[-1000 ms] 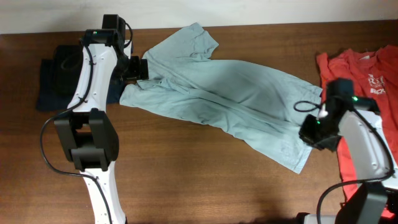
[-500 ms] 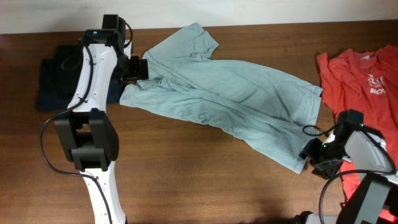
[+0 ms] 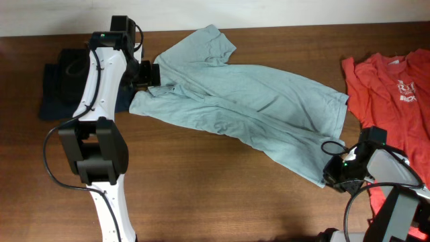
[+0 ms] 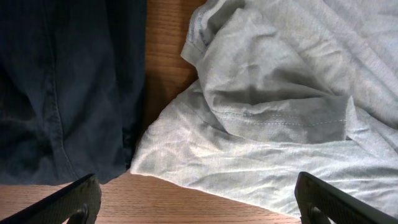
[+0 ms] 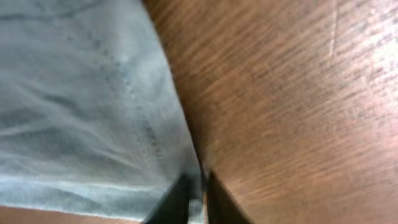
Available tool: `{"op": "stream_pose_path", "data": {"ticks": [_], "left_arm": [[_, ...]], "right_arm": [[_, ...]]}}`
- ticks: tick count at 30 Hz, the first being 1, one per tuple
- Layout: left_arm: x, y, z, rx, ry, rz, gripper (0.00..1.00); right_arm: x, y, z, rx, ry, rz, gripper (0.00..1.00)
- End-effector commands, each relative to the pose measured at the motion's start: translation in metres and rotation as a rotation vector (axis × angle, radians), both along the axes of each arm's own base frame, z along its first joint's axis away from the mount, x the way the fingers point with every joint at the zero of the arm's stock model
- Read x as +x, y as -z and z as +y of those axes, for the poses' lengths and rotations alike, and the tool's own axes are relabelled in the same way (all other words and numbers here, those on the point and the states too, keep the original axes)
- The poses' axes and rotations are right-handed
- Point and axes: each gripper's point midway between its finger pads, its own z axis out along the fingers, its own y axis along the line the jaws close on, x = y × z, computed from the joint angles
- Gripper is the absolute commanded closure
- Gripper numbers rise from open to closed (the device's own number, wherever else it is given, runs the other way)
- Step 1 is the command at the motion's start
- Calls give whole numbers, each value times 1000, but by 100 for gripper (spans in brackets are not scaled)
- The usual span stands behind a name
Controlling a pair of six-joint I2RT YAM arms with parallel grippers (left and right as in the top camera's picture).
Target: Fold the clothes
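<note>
Garment layout at the moment of grasp. Pale grey-blue T-shirt (image 3: 248, 107) lies spread on the table (image 3: 201, 202), its long axis running diagonally from far left to near right. Right gripper (image 3: 334, 176) sits at the near-right hem corner, jaws drawn almost together with the hem edge between them, not yet pinched; the cloth extends away from it toward the far left. Left gripper (image 3: 153, 74) hangs over the opposite, far-left end, jaws spread wide and holding nothing, beside the dark navy piece (image 3: 57, 87). Red-orange T-shirt (image 3: 393, 81) lies apart at the right edge. The likely next move closes the right jaws on the near-right hem corner; the right arm is nearer this corner.
</note>
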Motion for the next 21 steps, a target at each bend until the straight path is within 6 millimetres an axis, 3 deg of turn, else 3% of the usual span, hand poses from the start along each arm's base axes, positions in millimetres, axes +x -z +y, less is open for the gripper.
{"op": "stream_pose_path", "data": {"ticks": [1,6,8,11,21], "left_arm": [[2,-17,-1,-10,-5,-39,1],[2,-17,-1,-10,-5,-39,1],[2,-17,-1,-10,-5,-39,1],[2,-17,-1,-10,-5,-39,1],[2,-17,-1,-10,-5,-39,1]], "right_arm": [[-7,5,-8,-45,-9,27,96],[-5,6,-19,-105,-11,23,95],[0,6,-17,-90,-9,0,76],[7,5,-15,-76,-7,-30,60],[31,2,-14,-53,-6,-141,58]]}}
